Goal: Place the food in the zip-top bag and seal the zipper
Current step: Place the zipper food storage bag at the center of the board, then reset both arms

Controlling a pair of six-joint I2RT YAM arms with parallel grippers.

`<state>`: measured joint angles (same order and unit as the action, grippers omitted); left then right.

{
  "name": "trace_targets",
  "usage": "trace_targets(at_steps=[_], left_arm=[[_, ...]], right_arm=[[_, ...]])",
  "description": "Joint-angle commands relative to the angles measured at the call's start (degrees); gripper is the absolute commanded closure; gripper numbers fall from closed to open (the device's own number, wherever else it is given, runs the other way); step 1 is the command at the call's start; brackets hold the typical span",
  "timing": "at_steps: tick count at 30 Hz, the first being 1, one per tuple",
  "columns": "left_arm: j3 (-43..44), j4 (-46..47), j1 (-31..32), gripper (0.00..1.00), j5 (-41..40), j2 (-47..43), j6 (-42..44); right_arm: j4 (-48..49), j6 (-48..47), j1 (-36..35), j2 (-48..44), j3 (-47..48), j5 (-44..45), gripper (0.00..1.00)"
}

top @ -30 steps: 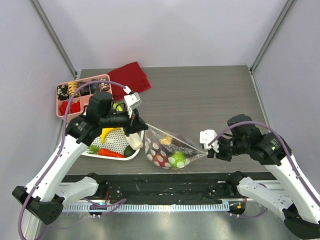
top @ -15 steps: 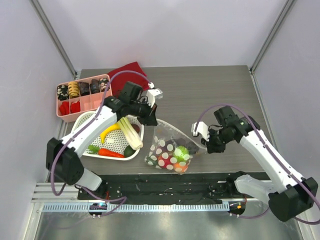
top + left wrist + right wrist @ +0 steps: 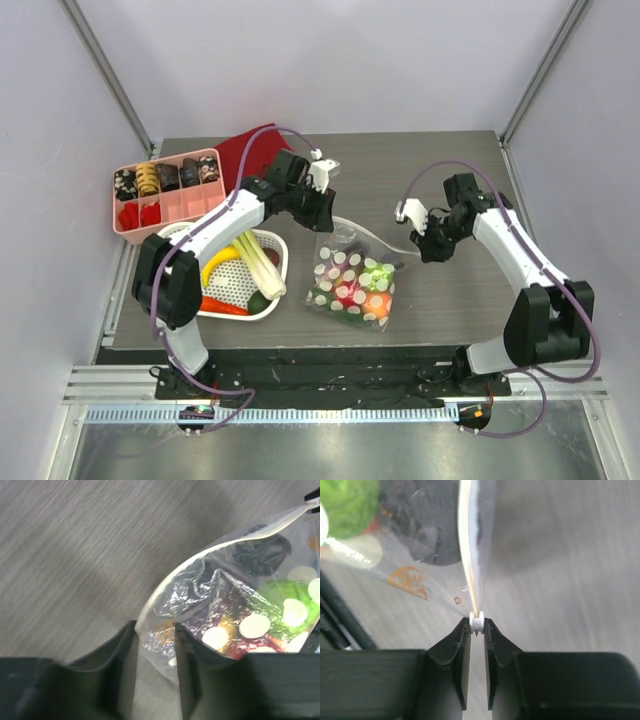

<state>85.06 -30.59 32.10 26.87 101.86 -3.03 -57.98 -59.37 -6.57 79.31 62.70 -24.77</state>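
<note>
The zip-top bag (image 3: 355, 285), clear with white dots, lies on the table right of the basket, its mouth toward the far side. It holds several food pieces, among them green, red and orange ones. My left gripper (image 3: 328, 220) is at the mouth's left corner. In the left wrist view the bag (image 3: 235, 610) has that corner between my narrowly parted jaws (image 3: 154, 635). My right gripper (image 3: 420, 252) is shut on the white slider (image 3: 477, 621) at the right end of the zipper (image 3: 470, 555). A banana (image 3: 215, 268), a leek (image 3: 262, 268) and a cucumber (image 3: 258, 300) lie in the white basket (image 3: 172, 236).
A pink divided tray (image 3: 165, 190) with small items stands at the far left. A red cloth (image 3: 258, 150) lies behind the left arm. The basket is close beside the bag's left side. The table's front edge runs just below the bag.
Both grippers have moved away from the front edge toward the far side, taking the bag's mouth with them. The bag has shifted right and back and now lies flatter.
</note>
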Motion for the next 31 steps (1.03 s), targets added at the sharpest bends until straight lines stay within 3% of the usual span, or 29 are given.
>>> trace_targets(at_steps=[1, 3, 4, 5, 7, 8, 14, 17, 21, 27, 31], left_arm=[[2.13, -0.52, -0.89, 0.51, -2.09, -0.88, -0.31], [2.22, -0.70, -2.47, 0.33, -2.00, -1.84, -0.14], [2.65, -1.22, -3.09, 0.29, -2.00, -3.15, -0.05], [3.09, -1.49, -3.70, 0.24, -1.74, -3.77, 0.13], [5.02, -2.80, -5.72, 0.00, -0.95, -5.79, 1.09], [5.99, -4.81, -6.51, 0.00, -0.77, -6.58, 1.53], [17.06, -20.09, -13.02, 0.00, 0.37, -7.47, 2.59], [20.67, -28.37, -16.88, 0.00, -1.03, -8.51, 2.41], [13.42, -28.83, -22.42, 0.00, -1.73, -15.52, 1.45], [0.67, -27.51, -24.80, 0.00, -5.95, -25.91, 0.66], [-0.77, -27.85, -25.15, 0.00, -8.06, -27.43, -0.66]], right_arm=[[3.14, 1.98, 0.24, 3.30, 7.08, -2.47, 0.68], [2.26, 3.03, 0.24, 2.96, 7.44, -3.34, 0.57], [2.34, 4.52, 0.24, 1.65, 7.44, -3.96, 0.45], [2.34, 5.40, 0.24, 0.94, 7.35, -4.40, 0.40], [2.43, 7.51, 0.33, -0.81, 7.44, -5.80, 0.32], [2.78, 10.04, 0.41, -2.47, 7.53, -6.42, 0.23], [7.85, 25.51, 3.31, -8.63, 8.32, -10.99, 0.06], [11.64, 36.15, 5.86, -11.27, 7.44, -12.75, 0.04], [15.43, 48.53, 10.34, -14.70, 3.33, -13.19, 0.03], [20.35, 54.88, 11.49, -18.92, -3.80, -9.94, 0.03], [22.73, 57.88, 11.49, -19.81, -3.64, -8.98, 0.02]])
